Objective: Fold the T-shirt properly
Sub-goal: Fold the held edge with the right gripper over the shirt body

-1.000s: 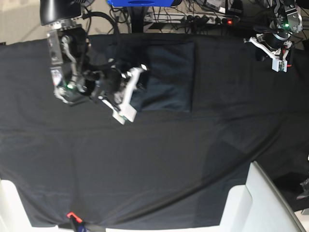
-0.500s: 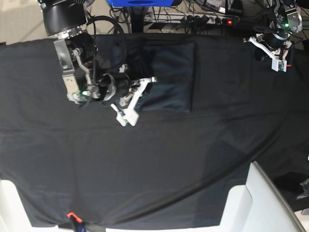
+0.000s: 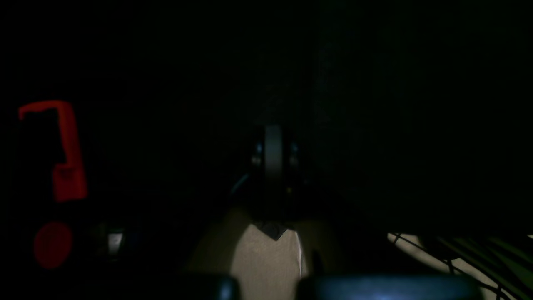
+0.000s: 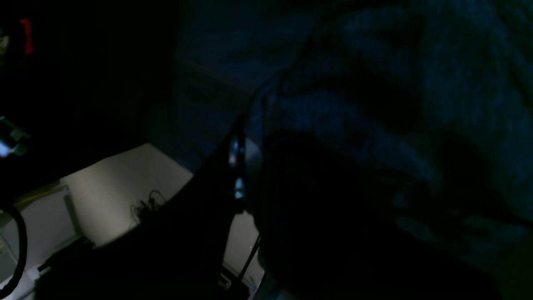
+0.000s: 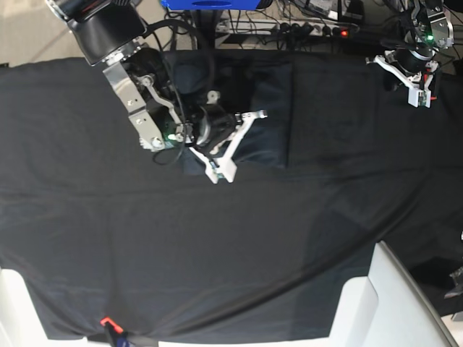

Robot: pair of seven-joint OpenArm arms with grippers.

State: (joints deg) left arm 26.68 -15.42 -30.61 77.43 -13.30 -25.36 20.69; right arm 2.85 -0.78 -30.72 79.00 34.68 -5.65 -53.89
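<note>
Worktop (image 5: 217, 253): T-shirt (image 5: 264, 116) lying as a compact rectangle near its far edge. Right fingers (image 5: 235, 141) nearly closed, seemingly pinching the T-shirt's left layer, final fold underway. Left fingers (image 5: 414, 81) closed, empty, far right of it. Next: lay flat, release.

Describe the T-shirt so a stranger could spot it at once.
Look along the far edge of the black table cloth, left of centre. The T-shirt lies there as a folded rectangle beside the right gripper. It is bluish charcoal, not true black like the cloth.

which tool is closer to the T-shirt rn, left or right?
Right. The right tool is over the folded T-shirt; the left tool sits far off at the table's back corner, clear of it.
</note>
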